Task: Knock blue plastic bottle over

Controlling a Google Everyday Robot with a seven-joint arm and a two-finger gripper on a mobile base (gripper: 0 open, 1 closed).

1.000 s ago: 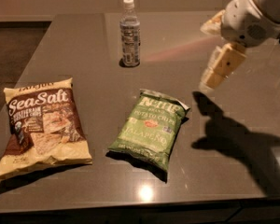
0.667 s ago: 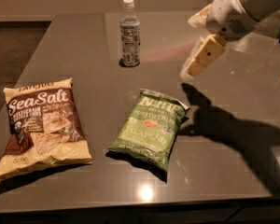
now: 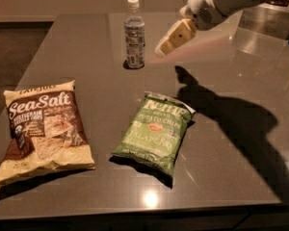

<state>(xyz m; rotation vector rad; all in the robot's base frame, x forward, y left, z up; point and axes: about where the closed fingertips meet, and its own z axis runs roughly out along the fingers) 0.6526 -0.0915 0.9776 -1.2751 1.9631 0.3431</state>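
i see the blue plastic bottle standing upright on the bench's far side. the gripper hovers just right of it, not touching; it's open, but just how wide it's set, i can't make out. sea salt chip bag and jalapeño chip bag lie nearer.
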